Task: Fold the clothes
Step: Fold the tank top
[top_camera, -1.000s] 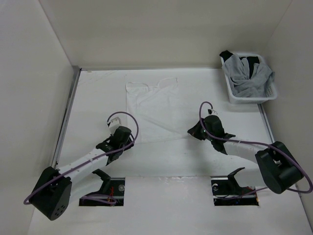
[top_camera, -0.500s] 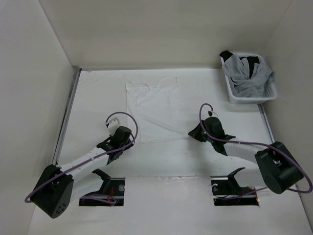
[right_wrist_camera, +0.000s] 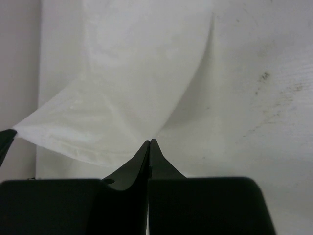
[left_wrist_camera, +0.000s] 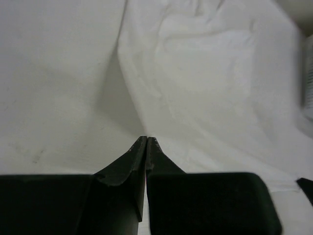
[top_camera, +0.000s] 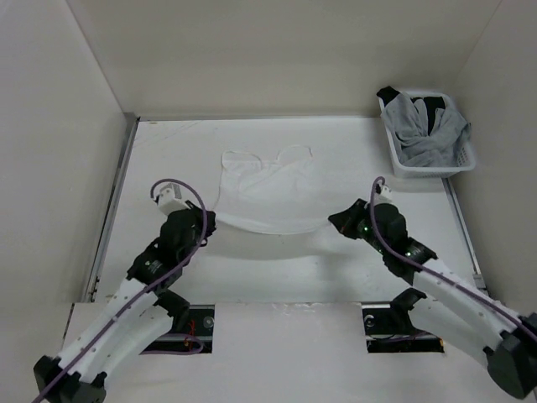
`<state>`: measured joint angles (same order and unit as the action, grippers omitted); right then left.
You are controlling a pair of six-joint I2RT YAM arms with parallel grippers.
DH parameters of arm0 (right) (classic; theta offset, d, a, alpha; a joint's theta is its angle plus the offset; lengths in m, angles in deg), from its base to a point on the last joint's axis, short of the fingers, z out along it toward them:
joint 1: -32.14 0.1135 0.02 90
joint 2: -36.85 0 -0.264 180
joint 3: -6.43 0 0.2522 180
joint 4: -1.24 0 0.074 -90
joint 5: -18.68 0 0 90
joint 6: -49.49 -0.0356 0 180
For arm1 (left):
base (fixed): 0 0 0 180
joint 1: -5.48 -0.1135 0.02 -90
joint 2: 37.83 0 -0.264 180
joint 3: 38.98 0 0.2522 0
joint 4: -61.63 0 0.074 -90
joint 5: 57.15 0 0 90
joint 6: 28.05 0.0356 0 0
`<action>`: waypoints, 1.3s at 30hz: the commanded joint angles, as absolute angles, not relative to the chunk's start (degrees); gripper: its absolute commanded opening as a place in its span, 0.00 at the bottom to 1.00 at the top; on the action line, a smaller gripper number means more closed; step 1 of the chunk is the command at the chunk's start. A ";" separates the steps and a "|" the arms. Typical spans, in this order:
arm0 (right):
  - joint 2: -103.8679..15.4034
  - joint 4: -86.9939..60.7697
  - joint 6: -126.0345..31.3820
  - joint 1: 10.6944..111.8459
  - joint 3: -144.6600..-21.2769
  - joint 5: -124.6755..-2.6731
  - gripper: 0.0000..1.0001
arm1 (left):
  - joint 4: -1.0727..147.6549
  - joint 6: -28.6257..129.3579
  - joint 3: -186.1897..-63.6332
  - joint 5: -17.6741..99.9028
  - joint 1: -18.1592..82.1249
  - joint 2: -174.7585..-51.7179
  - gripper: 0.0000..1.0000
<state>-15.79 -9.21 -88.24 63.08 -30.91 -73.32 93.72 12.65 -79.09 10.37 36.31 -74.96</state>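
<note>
Both grippers are pressed together, each pinching a near corner of the clothes point(top_camera: 268, 189): the left gripper point(left_wrist_camera: 146, 142) at 7 o'clock, the right gripper point(right_wrist_camera: 150, 144) at 5 o'clock. The white garment lies mid-table point(top_camera: 168, 159), straps toward 12 o'clock, its near edge lifted and sagging between the pinches, wrinkled. A basket point(top_camera: 401, 168) of grey cloth point(top_camera: 428, 130) sits at 2 o'clock, well apart.

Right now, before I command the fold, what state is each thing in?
white garment: near hem raised and sagging between both end effectors, strap edge lying on the table.
left end effector: shut on the garment's near left corner.
right end effector: shut on its near right corner.
basket: upright, heaped with grey cloth.
</note>
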 commanded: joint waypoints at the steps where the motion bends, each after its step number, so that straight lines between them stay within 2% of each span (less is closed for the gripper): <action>1: -4.41 -21.88 -84.91 67.15 -39.48 -80.52 0.00 | 98.67 15.54 -89.71 7.63 36.73 -68.52 0.00; 6: 3.62 -35.79 -80.60 74.79 -55.37 -91.86 0.00 | 99.04 18.61 -103.69 7.01 37.60 -65.78 0.00; 13: -2.33 -37.14 -71.82 84.39 -74.55 -102.34 0.00 | 86.84 21.60 -115.22 7.89 40.33 -73.50 0.00; 16: -7.43 -32.48 -69.34 80.28 -76.06 -99.46 0.00 | 80.95 22.39 -114.89 8.15 39.72 -80.00 0.00; 18: -12.52 -28.01 -69.77 73.01 -75.19 -91.41 0.00 | 78.66 21.00 -113.39 10.08 37.27 -84.92 0.00; 23: -24.74 -20.44 -74.61 58.84 -75.09 -75.20 0.00 | 73.91 14.76 -111.28 21.32 24.98 -96.69 0.00; 29: -38.72 -20.07 -76.02 50.47 -87.29 -68.07 0.00 | 72.76 14.22 -120.22 25.20 19.41 -108.13 0.00; 34: -38.74 -22.89 -75.14 49.76 -94.34 -67.80 0.00 | 72.93 15.19 -125.69 25.21 20.29 -107.19 0.00; 39: -33.39 -22.54 -74.88 50.12 -89.01 -68.24 0.00 | 72.15 16.15 -120.53 23.80 21.78 -102.27 0.01</action>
<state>-37.43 -24.79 -75.21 49.86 -90.60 -69.12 75.78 15.29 -122.02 24.12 21.06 -106.23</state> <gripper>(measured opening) 0.002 0.011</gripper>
